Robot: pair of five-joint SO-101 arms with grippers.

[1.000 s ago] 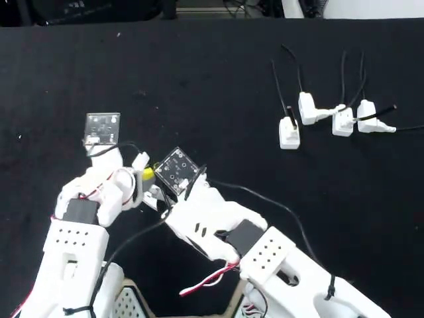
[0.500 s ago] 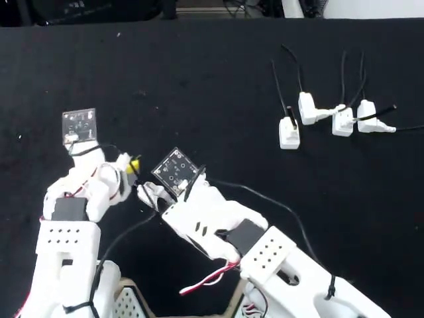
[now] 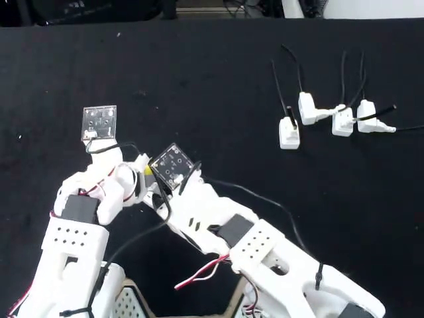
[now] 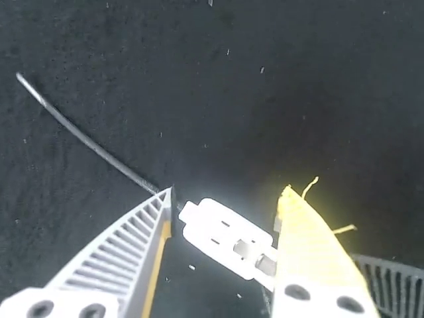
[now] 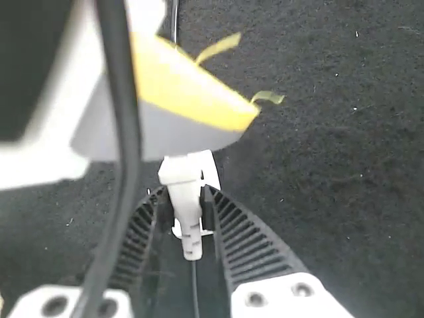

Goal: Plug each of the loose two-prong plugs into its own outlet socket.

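A small white two-prong plug [image 5: 187, 212] is clamped between the black ribbed fingers of my right gripper [image 5: 185, 195], which is shut on it. My left gripper [image 4: 225, 195] is open, and a white outlet socket lies slanted between its grey finger and its yellow finger [image 4: 308, 245]. A thin black wire [image 4: 86, 142] trails off the plug over the mat. In the high view the two grippers meet at the front left, left gripper [image 3: 147, 171] against right gripper [image 3: 158, 192].
Several more white plugs [image 3: 289, 132] with black wires lie loose at the back right of the black mat [image 3: 218, 86]. Each wrist carries a square dotted plate, one [image 3: 99, 122] on the left arm and one [image 3: 171, 165] on the right.
The left arm swung out to the left half a second ago and has come back against the right gripper. The right arm edged slightly left, still holding the plug.
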